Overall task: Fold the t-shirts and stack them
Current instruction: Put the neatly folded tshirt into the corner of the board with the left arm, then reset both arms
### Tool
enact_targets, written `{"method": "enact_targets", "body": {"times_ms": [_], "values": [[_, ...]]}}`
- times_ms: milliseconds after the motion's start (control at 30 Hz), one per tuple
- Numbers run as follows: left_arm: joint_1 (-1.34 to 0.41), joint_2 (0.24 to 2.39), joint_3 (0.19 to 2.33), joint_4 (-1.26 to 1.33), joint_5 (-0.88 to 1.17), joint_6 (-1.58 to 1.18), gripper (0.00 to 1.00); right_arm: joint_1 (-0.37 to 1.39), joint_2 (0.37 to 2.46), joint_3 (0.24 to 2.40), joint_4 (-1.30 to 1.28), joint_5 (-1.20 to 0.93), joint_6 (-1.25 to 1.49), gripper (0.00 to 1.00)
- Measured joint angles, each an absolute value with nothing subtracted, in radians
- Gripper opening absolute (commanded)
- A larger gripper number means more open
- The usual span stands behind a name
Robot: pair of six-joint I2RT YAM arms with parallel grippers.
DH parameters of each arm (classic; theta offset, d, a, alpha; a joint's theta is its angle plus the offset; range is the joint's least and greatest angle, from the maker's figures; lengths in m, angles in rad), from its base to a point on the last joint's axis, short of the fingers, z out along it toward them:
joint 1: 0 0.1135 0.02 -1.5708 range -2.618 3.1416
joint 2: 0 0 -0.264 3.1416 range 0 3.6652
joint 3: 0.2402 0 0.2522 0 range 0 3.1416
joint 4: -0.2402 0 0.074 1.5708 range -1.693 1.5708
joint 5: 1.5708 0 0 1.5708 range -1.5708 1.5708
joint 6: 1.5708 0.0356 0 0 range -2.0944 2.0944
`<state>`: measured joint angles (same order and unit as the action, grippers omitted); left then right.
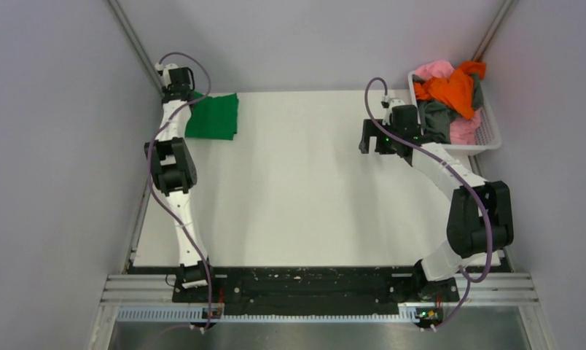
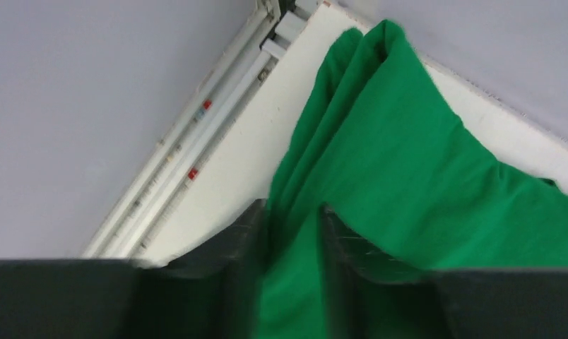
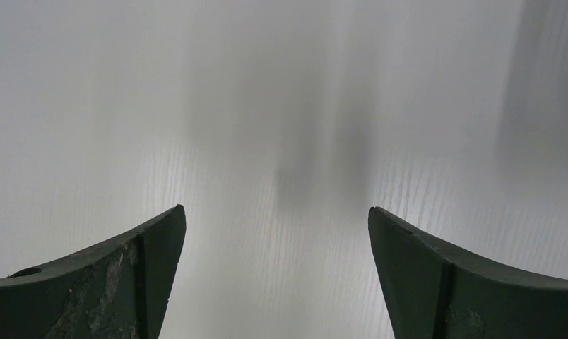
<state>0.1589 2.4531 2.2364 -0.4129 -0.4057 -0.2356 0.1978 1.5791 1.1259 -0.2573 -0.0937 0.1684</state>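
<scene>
At 10 o'clock on the worktop (image 1: 297, 197), hard in the far corner: the green t-shirt (image 1: 216, 115), already folded into a flat block. Opening around a ridge of its cloth, the left tool (image 2: 293, 240), with green fabric still between both fingers and bunched into pleats running off toward the corner. Toward 2 o'clock, above bare worktop and near the white mesh basket (image 1: 490, 140): the right tool (image 3: 275, 240), released, jaws wide, nothing between them. Heaped in the basket, unfolded: an orange t-shirt (image 1: 450, 91) on top, a pink t-shirt (image 1: 432, 70) behind and below, a dark grey t-shirt (image 1: 436, 117) at the front.

Probably the placing step for the first shirt: setting the green block down as the base of the stack. Early in the task by the look of it, with at least three shirts to go. Next, likely: finish letting go of the green cloth without dragging the fold open, lift straight off, then reach with the right tool into the basket for the orange t-shirt. Worth watching: pleats pulled up by the pinch, spoiling the flat top.

No brand or readable writing anywhere. Only small red and blue marks on the rail (image 2: 196, 145) at the worktop's edge, too small to make out.
</scene>
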Motion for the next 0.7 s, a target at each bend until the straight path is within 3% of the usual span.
{"method": "enact_targets", "body": {"times_ms": [33,67,400,700], "values": [[0.163,2.455,2.241,-0.408,-0.406,-0.235,0.90,0.198,1.579,1.126,-0.262,-0.089,0.165,0.99],[0.166,2.455,2.243,-0.402,-0.408,-0.234,0.98,0.198,1.579,1.126,-0.264,-0.085,0.163,0.99],[0.168,2.450,2.224,-0.361,-0.405,-0.310,0.99,0.198,1.579,1.126,-0.277,-0.065,0.151,0.99],[0.146,2.284,1.927,-0.311,-0.268,-0.408,0.99,0.198,1.579,1.125,-0.265,-0.093,0.149,0.99]]}}
